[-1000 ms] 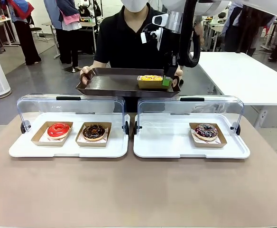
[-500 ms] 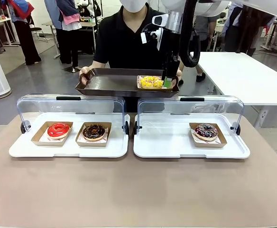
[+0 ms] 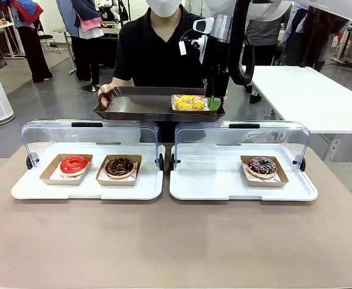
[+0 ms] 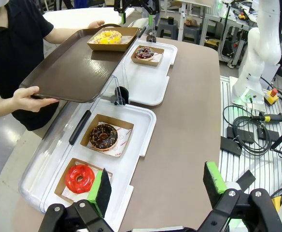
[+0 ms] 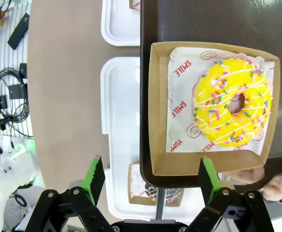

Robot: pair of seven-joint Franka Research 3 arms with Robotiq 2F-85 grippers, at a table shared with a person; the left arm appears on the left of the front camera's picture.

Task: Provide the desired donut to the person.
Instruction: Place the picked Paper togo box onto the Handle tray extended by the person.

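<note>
One yellow sprinkled donut (image 3: 190, 102) sits in carton (image 5: 160, 164) at right end of person's (image 3: 158, 48) brown tray (image 3: 134, 105). Your right hand (image 5: 150, 176) hangs over it, jaws apart, empty. Your left hand (image 4: 157, 183) spread too, above bench (image 4: 189, 121).

Right hand (image 5: 150, 176) off donut box (image 5: 159, 121)

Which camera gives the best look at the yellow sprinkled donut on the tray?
The right wrist view: it looks straight down on the yellow donut, close, sprinkles and box plain. The front view shows it small and side-on on the tray; the left wrist view shows it far off.
</note>
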